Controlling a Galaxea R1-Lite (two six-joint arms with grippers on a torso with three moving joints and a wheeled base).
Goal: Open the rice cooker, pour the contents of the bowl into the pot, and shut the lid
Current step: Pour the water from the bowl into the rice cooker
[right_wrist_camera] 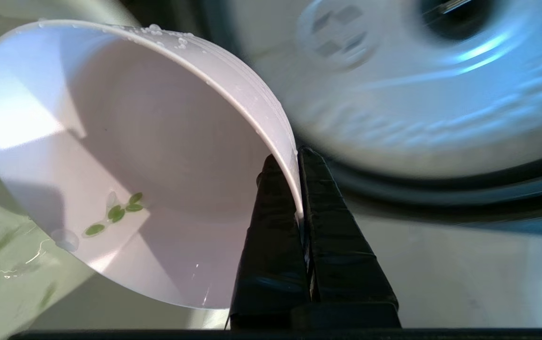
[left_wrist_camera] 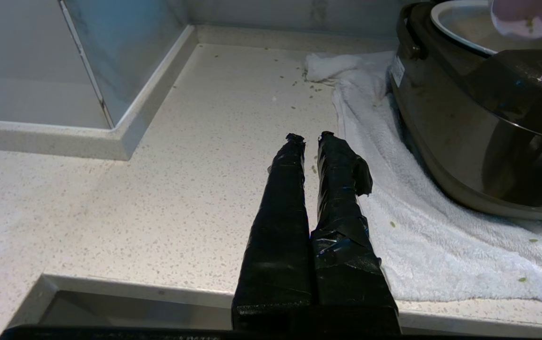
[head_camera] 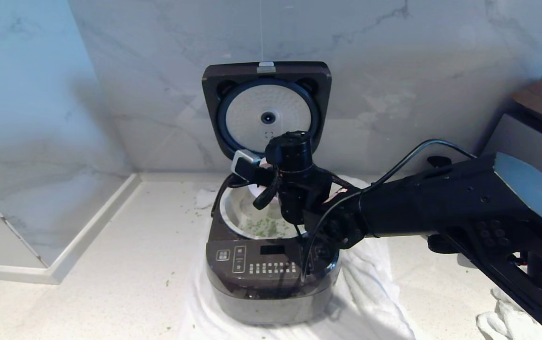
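The rice cooker (head_camera: 271, 269) is sitting on a white towel (head_camera: 375, 283) spread over the speckled counter (head_camera: 124, 264), its lid (head_camera: 266, 106) standing upright behind the body with the pale dimpled plate facing forward. The right gripper (right_wrist_camera: 298, 163) is reaching in over the cooker's open top, its fingers pinching the rim of the bowl (right_wrist_camera: 124, 156), one finger inside and one outside. The bowl is hanging tipped on its side above the pot (head_camera: 233, 215), with only a few green bits (right_wrist_camera: 120, 212) clinging to its white inside. More green bits are lying on the pot's floor. In the head view the black wrist and its cables are blocking most of the bowl and the pot's right side. The left gripper (left_wrist_camera: 312, 137) is hovering left of the cooker, above the counter beside the towel's edge, fingers pressed together and holding nothing. A crumpled white cloth (head_camera: 507, 321) is lying right of the cooker.
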